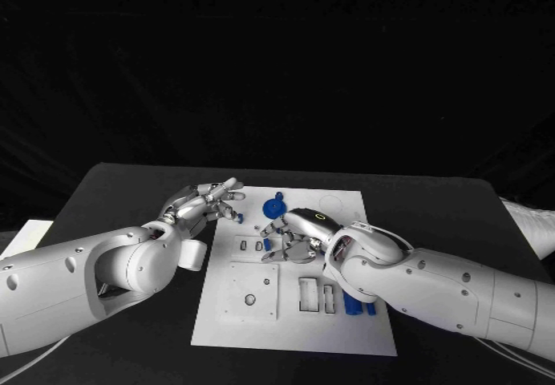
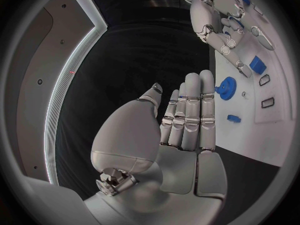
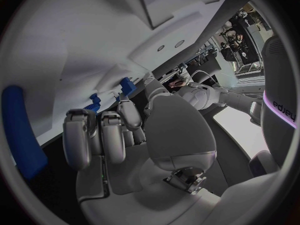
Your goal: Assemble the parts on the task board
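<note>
- The task board (image 1: pixel 295 309) lies flat in the middle of the black table (image 1: pixel 127 188), its long side running away from me toward 12 o'clock.
- On the board's far end, at about 12 o'clock, a round blue gear (image 1: pixel 274 208) sits; my left wrist view shows it too, toothed, on the white plate.
- A small blue part (image 1: pixel 240 216) lies at the board's far left edge, just beside my left fingertips.
- At about 5 o'clock on the board, blue bars (image 1: pixel 355 305) lie beside two rectangular slots (image 1: pixel 318 294), partly hidden under my right forearm.
- A square plate with an oval hole (image 1: pixel 251 299) takes the board's near left corner — around 7 o'clock.
- My left hand (image 1: pixel 204 204) hovers over the board's far left edge, at 10 o'clock from the centre; the fingers are straight, close together and hold nothing.
- My right hand (image 1: pixel 295 234) is over the board's centre, fingers curled downward toward the plate.
- A small blue part (image 1: pixel 267 245) shows right at those fingers, near a fingertip; whether I am pinching it or merely touching it I cannot tell — the fingers cover the contact.
</note>
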`<action>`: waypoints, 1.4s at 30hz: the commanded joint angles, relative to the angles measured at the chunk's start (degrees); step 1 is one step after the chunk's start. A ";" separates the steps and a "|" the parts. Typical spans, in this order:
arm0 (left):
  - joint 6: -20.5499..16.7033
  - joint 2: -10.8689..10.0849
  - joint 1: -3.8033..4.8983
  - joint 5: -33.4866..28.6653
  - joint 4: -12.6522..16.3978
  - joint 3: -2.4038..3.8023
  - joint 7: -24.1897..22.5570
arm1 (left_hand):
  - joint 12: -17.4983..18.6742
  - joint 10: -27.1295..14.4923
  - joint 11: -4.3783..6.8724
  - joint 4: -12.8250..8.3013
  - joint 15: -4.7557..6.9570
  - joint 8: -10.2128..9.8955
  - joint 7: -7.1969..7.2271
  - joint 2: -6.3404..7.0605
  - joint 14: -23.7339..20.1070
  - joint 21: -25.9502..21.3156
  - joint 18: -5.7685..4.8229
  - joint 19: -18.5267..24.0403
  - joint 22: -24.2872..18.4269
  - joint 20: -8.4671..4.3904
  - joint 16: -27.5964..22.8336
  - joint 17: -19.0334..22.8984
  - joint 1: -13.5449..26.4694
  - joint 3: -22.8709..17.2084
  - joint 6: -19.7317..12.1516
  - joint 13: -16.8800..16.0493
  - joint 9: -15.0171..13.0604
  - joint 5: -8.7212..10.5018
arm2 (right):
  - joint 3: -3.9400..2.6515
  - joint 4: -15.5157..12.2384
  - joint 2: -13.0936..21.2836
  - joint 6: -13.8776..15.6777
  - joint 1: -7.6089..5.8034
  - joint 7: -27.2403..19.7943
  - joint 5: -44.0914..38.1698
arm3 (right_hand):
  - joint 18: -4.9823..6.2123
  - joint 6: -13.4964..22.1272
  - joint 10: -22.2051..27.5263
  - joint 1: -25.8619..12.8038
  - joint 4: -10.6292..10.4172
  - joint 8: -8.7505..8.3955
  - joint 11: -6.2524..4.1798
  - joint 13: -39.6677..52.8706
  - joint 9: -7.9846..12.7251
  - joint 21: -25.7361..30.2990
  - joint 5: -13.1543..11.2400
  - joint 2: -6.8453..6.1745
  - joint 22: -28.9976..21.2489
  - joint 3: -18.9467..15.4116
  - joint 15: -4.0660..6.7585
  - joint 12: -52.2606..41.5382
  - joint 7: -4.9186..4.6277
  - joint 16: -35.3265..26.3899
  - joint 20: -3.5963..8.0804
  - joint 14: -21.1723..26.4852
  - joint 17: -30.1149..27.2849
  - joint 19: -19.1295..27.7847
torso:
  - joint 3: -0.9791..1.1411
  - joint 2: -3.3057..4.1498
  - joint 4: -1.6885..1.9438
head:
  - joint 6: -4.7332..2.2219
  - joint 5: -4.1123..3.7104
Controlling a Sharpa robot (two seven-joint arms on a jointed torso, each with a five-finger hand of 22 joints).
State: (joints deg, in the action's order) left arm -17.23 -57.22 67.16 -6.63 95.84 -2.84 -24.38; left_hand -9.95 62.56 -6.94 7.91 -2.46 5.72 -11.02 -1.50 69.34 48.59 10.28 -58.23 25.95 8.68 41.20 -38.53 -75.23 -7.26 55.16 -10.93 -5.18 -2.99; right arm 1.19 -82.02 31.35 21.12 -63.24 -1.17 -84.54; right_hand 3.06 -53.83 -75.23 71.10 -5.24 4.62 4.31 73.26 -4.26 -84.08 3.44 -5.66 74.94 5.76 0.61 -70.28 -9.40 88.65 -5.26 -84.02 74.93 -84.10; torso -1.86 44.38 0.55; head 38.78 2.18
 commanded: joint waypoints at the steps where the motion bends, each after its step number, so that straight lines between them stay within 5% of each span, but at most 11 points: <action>1: 1.76 0.17 0.03 0.17 -0.16 0.02 0.26 | 0.17 -0.39 -0.10 -0.42 -0.07 -0.32 -0.17 -0.03 -0.23 -0.24 0.26 0.34 -0.05 -0.10 -0.21 -0.05 -0.21 -0.01 -0.33 -0.05 0.10 0.01 | -0.15 -0.91 0.63 2.99 -0.14 -5.54 0.99 | -0.49 0.36 0.31 0.18 -0.04 -0.14 0.12 -0.06 0.09 -0.03 -0.28 -0.27 2.51 -0.52 -0.53 0.22 0.06 0.22 -0.43 -5.67 14.04 -0.66 | 0.06 -0.02 0.01 | -0.07 0.03; 10: 2.95 0.69 0.03 4.36 -1.64 0.02 4.76 | -2.15 3.19 0.97 -1.39 0.77 0.03 0.67 0.33 2.90 0.73 0.36 -0.49 0.32 -0.68 4.29 -4.58 -0.67 -0.51 0.68 -1.31 -0.09 -0.03 | -1.18 -3.75 3.51 5.98 -1.42 -9.97 5.30 | -0.55 0.85 0.05 1.72 -0.27 -0.18 0.21 0.22 0.15 -0.18 0.10 1.10 2.84 -1.05 -0.62 -0.26 -0.07 0.25 -0.54 -5.68 14.08 -0.78 | 0.13 -0.23 -0.16 | -0.54 -0.21; 12: 3.68 1.02 0.03 8.13 -2.39 0.01 7.98 | -4.40 5.60 1.75 -1.53 1.51 0.46 1.17 0.74 9.29 3.20 0.18 -2.67 2.15 -1.33 17.90 -18.01 -0.28 -0.43 1.58 -2.72 -0.28 -0.10 | -1.50 -4.58 4.88 5.29 -2.21 -10.79 8.25 | -0.55 0.71 0.14 2.07 -0.36 -0.04 0.19 0.12 0.10 -0.18 0.50 1.54 2.83 -1.18 -0.62 -0.17 -0.04 0.18 -0.57 -5.66 14.01 -0.77 | 0.21 -0.45 -0.20 | -0.53 -0.27; 16: 4.87 1.48 0.06 15.66 -3.57 0.02 15.66 | -12.90 10.03 3.32 -1.04 3.06 2.22 2.92 1.73 17.90 18.03 -2.97 -13.75 22.50 -2.72 41.26 -42.63 1.85 0.92 4.16 -8.82 -1.16 -0.15 | -1.94 -5.75 8.14 1.91 -4.23 -11.59 15.93 | -0.38 0.36 0.73 2.59 -0.58 0.28 0.10 -0.55 -0.01 0.21 1.51 2.33 2.04 -1.53 -0.56 0.58 0.07 -0.74 -0.54 -5.40 13.19 -0.42 | 0.35 -0.92 -0.34 | -0.49 -0.24; 17: 5.46 1.55 0.08 17.74 -3.83 0.02 18.25 | -20.59 7.37 4.13 -0.84 3.75 3.30 4.21 0.91 19.15 22.37 -3.32 -16.61 27.64 -4.38 45.45 -47.25 2.22 1.21 4.28 -15.58 -2.07 -0.69 | -2.00 -5.99 9.11 0.84 -4.86 -11.68 18.39 | -0.34 0.28 0.84 2.73 -0.62 0.36 0.07 -0.70 -0.03 0.32 1.75 2.56 1.83 -1.59 -0.53 0.74 0.10 -0.97 -0.52 -5.33 12.99 -0.33 | 0.39 -1.05 -0.40 | -0.43 -0.20; 19: 7.36 1.63 0.21 22.13 -4.34 0.03 24.14 | -25.85 7.89 4.40 1.14 3.70 4.48 3.85 1.50 20.59 25.51 -4.74 -18.77 33.33 -3.89 48.65 -51.28 5.47 3.04 5.05 -19.80 -2.80 -0.03 | -2.09 -6.59 11.22 -0.80 -6.02 -11.76 22.99 | -0.22 0.19 1.05 3.06 -0.68 0.48 0.00 -1.01 -0.05 0.63 2.43 3.04 1.25 -1.72 -0.46 1.07 0.15 -1.60 -0.47 -5.16 12.44 -0.07 | 0.45 -1.40 -0.50 | -0.39 -0.15; 20: 9.58 1.73 0.45 24.54 -4.73 0.03 27.50 | -33.98 7.22 4.51 1.94 3.73 5.61 4.49 1.01 20.66 26.47 -4.67 -19.26 34.60 -4.15 48.80 -51.47 6.12 3.56 4.60 -27.51 -3.70 -0.35 | -2.15 -6.99 12.32 -1.25 -6.53 -11.84 24.73 | -0.15 0.19 1.16 3.36 -0.64 0.52 -0.04 -1.18 -0.05 0.80 3.18 3.35 0.92 -1.70 -0.42 1.25 0.17 -1.97 -0.43 -5.05 12.11 0.07 | 0.48 -1.56 -0.56 | -0.36 -0.17; 26: 19.72 3.16 2.97 44.55 -6.92 0.02 43.10 | -43.55 5.63 4.90 4.97 4.44 9.25 4.71 -0.23 20.66 27.74 -5.26 -20.80 37.12 -4.31 48.80 -51.47 8.27 5.17 3.86 -36.63 -6.27 0.03 | -2.75 -8.78 18.14 -1.24 -8.13 -12.28 30.71 | -0.14 0.21 1.05 3.90 -0.54 0.59 -0.09 -1.19 -0.04 0.89 4.49 3.89 0.83 -1.72 -0.36 1.21 0.19 -2.33 -0.36 -4.96 11.81 0.10 | 0.86 -2.38 -0.70 | 0.01 0.40; 32: 23.78 5.52 5.46 56.63 -7.68 0.00 53.56 | -57.32 11.58 7.00 8.55 6.13 18.33 6.96 0.28 20.66 32.05 -6.69 -25.04 45.12 -6.05 48.80 -51.47 10.16 10.76 4.81 -50.96 -13.16 0.04 | -2.93 -8.95 21.48 -0.44 -8.80 -12.43 33.63 | -0.09 0.20 1.31 3.95 -0.54 0.62 -0.09 -1.52 -0.04 1.03 4.66 3.90 0.55 -1.82 -0.35 1.59 0.19 -2.77 -0.35 -4.84 11.42 0.22 | 1.45 -3.06 -1.06 | 0.41 1.12; 38: 23.66 7.34 7.37 59.20 -7.63 -0.02 58.16 | -61.87 13.57 8.44 8.50 7.29 29.57 8.63 -1.17 20.66 33.74 -7.31 -26.50 48.49 -7.35 48.80 -51.47 11.69 16.31 0.51 -55.94 -25.19 0.05 | -2.96 -8.41 22.23 -0.07 -8.95 -12.20 34.14 | -0.07 0.19 1.33 3.96 -0.55 0.64 -0.09 -1.55 -0.05 1.08 4.71 3.88 0.46 -1.88 -0.35 1.63 0.19 -2.89 -0.35 -4.80 11.32 0.26 | 1.86 -3.32 -1.33 | 0.84 1.55; 42: 23.01 8.56 8.52 59.64 -7.68 -0.03 60.35 | -62.87 14.24 8.74 8.77 7.53 31.92 8.85 -1.52 20.66 34.29 -7.53 -26.96 49.62 -7.60 48.80 -51.47 12.58 18.25 -1.00 -57.16 -28.36 0.17 | -2.96 -7.92 22.29 0.07 -8.99 -12.03 34.23 | -0.07 0.19 1.33 3.96 -0.55 0.64 -0.09 -1.55 -0.05 1.08 4.71 3.88 0.46 -1.88 -0.35 1.63 0.19 -2.89 -0.35 -4.80 11.32 0.26 | 2.09 -3.41 -1.34 | 1.05 1.68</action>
State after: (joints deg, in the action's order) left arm 4.14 -49.01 75.45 49.34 88.16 -2.88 31.00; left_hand -72.64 76.43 1.79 16.69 4.72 37.38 -2.02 -3.03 84.07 82.70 3.14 -84.05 74.95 1.51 89.72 -74.94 -62.97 10.74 54.51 -67.95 -33.20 -3.04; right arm -1.73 -90.08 53.62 21.36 -72.21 -12.80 -51.74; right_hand 3.06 -53.47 -74.21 74.73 -5.77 5.07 4.31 71.78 -4.25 -83.39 7.89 -2.03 74.91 4.27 0.21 -68.86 -9.34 86.07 -5.45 -84.01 74.91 -83.90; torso -0.09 41.15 -0.70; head 39.68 3.74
